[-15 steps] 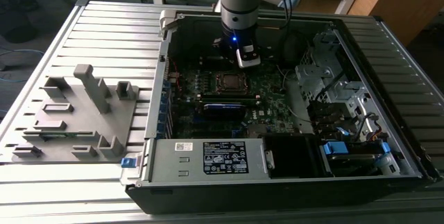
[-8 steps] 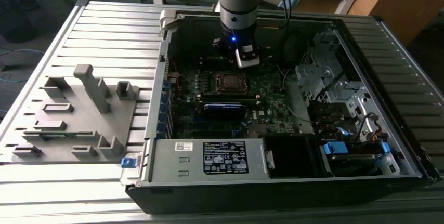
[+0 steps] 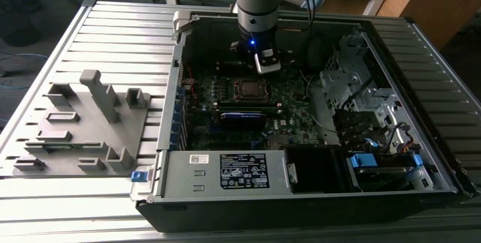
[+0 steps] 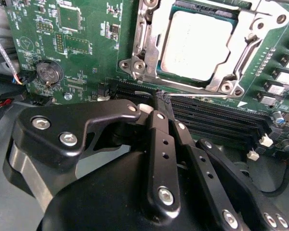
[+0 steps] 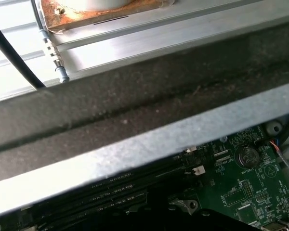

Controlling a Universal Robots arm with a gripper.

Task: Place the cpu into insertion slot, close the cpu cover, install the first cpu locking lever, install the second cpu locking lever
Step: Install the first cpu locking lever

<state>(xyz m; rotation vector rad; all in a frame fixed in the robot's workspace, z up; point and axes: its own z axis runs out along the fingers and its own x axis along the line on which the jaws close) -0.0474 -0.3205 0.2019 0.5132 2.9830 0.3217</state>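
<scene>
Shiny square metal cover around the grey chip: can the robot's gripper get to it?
Probably yes. In the second wrist view the black gripper hangs close beside the thin silvery square cpu cover, with low black slots between them and nothing over the cover.

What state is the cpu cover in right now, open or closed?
Closed. In the second wrist view the cpu cover lies flat around the cpu, whose grey face shows through its window.

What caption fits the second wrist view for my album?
The gripper hangs beside the cpu, which sits in the insertion slot under the lowered cpu cover.
</scene>
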